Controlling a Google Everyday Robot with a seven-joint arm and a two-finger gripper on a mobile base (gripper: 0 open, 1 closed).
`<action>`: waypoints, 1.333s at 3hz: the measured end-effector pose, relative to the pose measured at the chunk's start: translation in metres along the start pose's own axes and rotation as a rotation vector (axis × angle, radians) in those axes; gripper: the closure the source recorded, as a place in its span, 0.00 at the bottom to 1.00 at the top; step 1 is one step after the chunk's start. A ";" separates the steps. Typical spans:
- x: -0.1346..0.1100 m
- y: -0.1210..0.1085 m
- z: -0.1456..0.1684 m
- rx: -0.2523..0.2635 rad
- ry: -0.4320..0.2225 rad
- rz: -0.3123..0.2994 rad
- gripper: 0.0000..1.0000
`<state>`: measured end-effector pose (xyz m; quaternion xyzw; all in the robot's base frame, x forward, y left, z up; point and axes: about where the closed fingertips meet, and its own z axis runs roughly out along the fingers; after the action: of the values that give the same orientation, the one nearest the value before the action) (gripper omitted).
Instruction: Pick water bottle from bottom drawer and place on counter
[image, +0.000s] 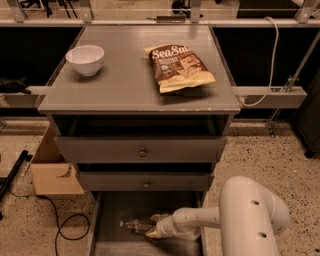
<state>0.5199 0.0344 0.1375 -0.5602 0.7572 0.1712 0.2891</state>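
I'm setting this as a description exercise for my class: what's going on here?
A one-armed robot reaches into the open bottom drawer of a grey cabinet. Its gripper is down by the water bottle, which lies on the drawer floor; a grasp cannot be confirmed. A white bowl and a chip bag sit on the counter; the bottle is not there yet.

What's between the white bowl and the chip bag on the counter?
Bare counter only, in the camera view, between white bowl and chip bag. The gripper is down in the bottom drawer by the water bottle.
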 end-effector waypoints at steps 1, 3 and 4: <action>0.000 0.000 0.000 0.000 0.000 0.000 0.94; -0.002 0.002 -0.001 -0.005 0.005 -0.004 1.00; -0.010 0.000 -0.015 0.007 0.018 -0.025 1.00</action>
<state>0.5182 0.0329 0.1553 -0.5700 0.7533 0.1601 0.2865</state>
